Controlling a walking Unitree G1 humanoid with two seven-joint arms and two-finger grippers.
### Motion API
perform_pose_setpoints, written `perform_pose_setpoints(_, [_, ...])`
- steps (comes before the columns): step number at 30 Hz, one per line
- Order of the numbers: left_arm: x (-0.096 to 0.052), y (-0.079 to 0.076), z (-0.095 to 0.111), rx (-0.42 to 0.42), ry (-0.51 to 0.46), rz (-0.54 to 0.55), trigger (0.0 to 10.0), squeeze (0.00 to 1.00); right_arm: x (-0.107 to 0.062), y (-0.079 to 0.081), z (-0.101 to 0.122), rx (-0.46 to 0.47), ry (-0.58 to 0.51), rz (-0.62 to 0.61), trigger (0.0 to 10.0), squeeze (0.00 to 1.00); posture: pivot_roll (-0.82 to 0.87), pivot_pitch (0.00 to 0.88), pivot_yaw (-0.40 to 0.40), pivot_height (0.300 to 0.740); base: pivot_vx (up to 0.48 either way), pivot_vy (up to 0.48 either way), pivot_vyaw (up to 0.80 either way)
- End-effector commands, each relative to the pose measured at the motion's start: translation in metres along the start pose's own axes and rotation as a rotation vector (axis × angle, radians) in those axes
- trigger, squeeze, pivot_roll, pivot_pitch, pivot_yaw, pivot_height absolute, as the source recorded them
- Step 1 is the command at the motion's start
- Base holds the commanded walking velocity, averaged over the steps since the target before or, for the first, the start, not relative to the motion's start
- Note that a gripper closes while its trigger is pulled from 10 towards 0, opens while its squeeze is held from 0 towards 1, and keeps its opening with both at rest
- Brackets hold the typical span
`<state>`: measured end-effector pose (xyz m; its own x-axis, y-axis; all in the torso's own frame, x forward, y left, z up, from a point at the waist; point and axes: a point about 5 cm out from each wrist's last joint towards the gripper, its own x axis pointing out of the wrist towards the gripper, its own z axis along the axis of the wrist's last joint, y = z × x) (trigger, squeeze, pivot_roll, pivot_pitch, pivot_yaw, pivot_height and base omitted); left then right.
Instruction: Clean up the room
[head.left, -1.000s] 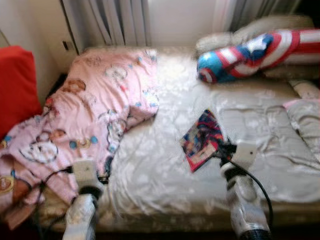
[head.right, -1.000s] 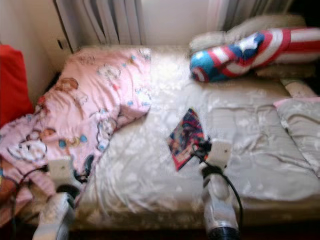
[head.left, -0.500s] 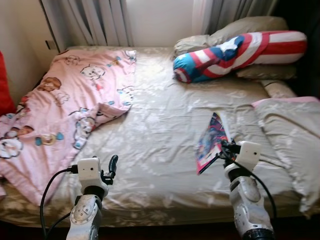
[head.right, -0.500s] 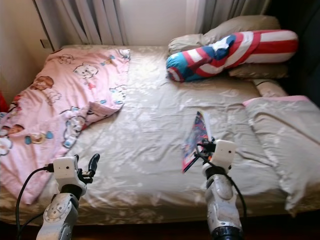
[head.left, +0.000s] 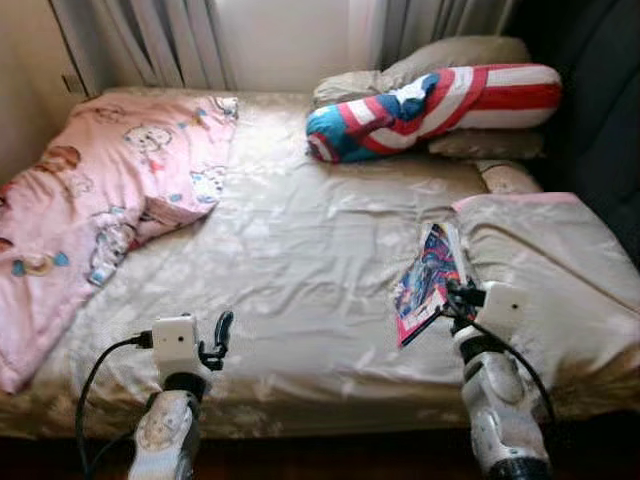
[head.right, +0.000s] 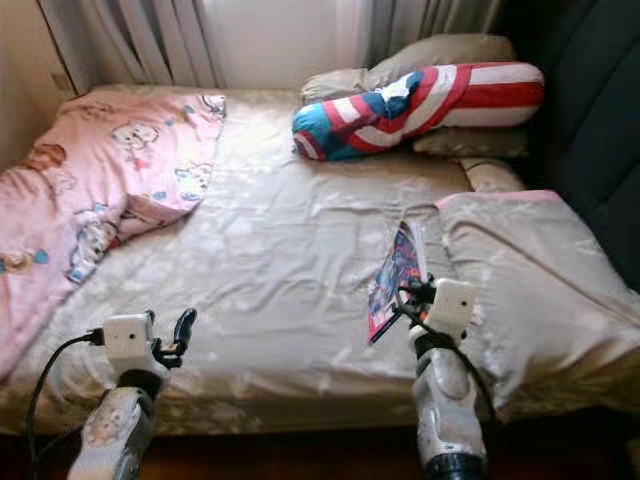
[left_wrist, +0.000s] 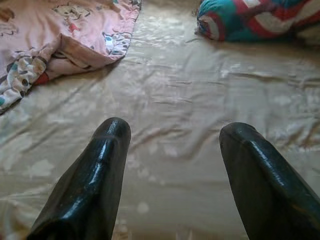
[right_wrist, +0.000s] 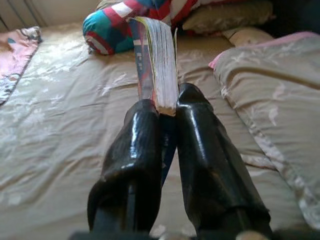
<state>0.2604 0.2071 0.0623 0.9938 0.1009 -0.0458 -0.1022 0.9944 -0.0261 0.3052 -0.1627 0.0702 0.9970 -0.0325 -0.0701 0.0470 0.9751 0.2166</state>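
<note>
A colourful book (head.left: 424, 283) stands on edge above the bed's beige sheet (head.left: 300, 260), gripped at its lower corner by my right gripper (head.left: 452, 300). The right wrist view has both black fingers (right_wrist: 141, 150) pressed on the book (right_wrist: 156, 65), pages showing between them. My left gripper (head.left: 216, 338) hovers open over the sheet near the bed's front edge, holding nothing; its two fingertips (left_wrist: 107, 150) stand wide apart. A pink cartoon-print blanket (head.left: 90, 190) lies crumpled on the bed's left side.
A red, white and blue bolster (head.left: 430, 105) rests against beige pillows (head.left: 450, 55) at the head of the bed. A folded beige quilt with pink edge (head.left: 540, 270) lies on the right. Curtains (head.left: 150, 40) hang behind. Something dark (head.left: 600, 110) stands to the right.
The camera has swung to the right, so the whole scene has shifted left and the red cushion has left the picture. The book has turned a little with my right gripper.
</note>
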Motion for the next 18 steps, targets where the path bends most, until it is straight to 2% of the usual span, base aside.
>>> perform_pose_setpoints(1, [-0.0001, -0.0041, -0.0014, -0.01, 0.005, -0.011, 10.0, 0.0, 0.0027, -0.0009, 0.0107, -0.001, -0.047, 0.006, 10.0, 0.0, 0.0, 0.098, -0.042, 0.74, 0.0, 0.0, 0.0])
perform_pose_setpoints(18, [-0.0012, -0.0041, -0.0009, -0.031, 0.0, -0.018, 10.0, 0.0, 0.0033, -0.0009, 0.0086, -0.014, -0.031, 0.02, 10.0, 0.0, 0.0, 0.098, -0.042, 0.74, 0.0, 0.0, 0.0])
